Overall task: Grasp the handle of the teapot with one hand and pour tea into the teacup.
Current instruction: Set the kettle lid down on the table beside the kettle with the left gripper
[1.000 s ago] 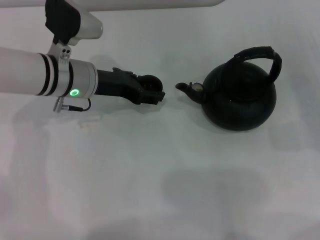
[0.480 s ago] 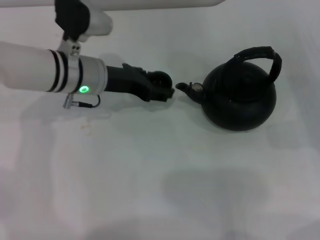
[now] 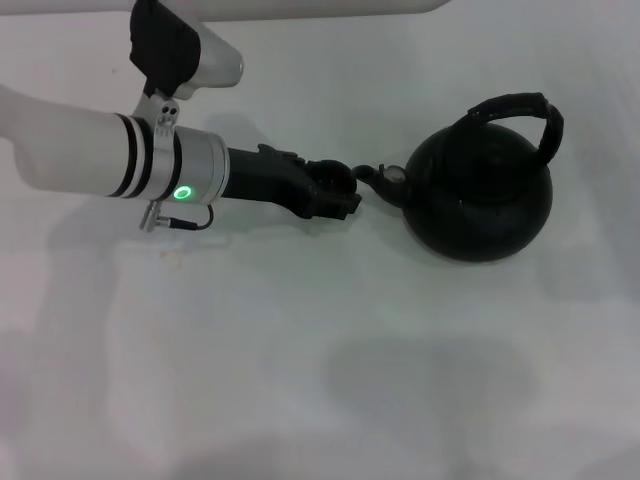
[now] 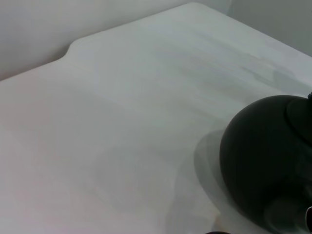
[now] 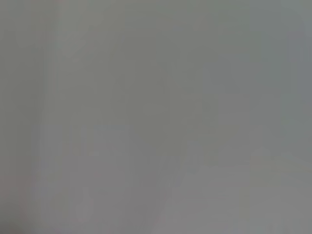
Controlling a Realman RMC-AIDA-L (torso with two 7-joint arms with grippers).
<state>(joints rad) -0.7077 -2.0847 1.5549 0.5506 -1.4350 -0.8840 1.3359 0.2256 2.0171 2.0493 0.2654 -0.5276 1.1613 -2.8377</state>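
Note:
The black teapot (image 3: pixel 480 200) stands on the white table (image 3: pixel 300 350) at the right, its short spout (image 3: pixel 370 176) pointing left. Its arched black handle (image 3: pixel 515 105) rises over its top, with nothing on it. My left gripper (image 3: pixel 340 196) reaches in from the left and is shut on the small dark teacup (image 3: pixel 335 176), holding it right beside the spout tip. The teapot's round body also shows in the left wrist view (image 4: pixel 268 161). My right gripper is out of view, and the right wrist view shows only a blank grey surface.
The white left forearm (image 3: pixel 90 160) with a green light crosses the upper left of the head view. The table's far edge and a grey wall (image 4: pixel 48 29) show in the left wrist view.
My left gripper has moved to the right with the teacup, from just left of the spout to right next to it. The teapot has not moved.

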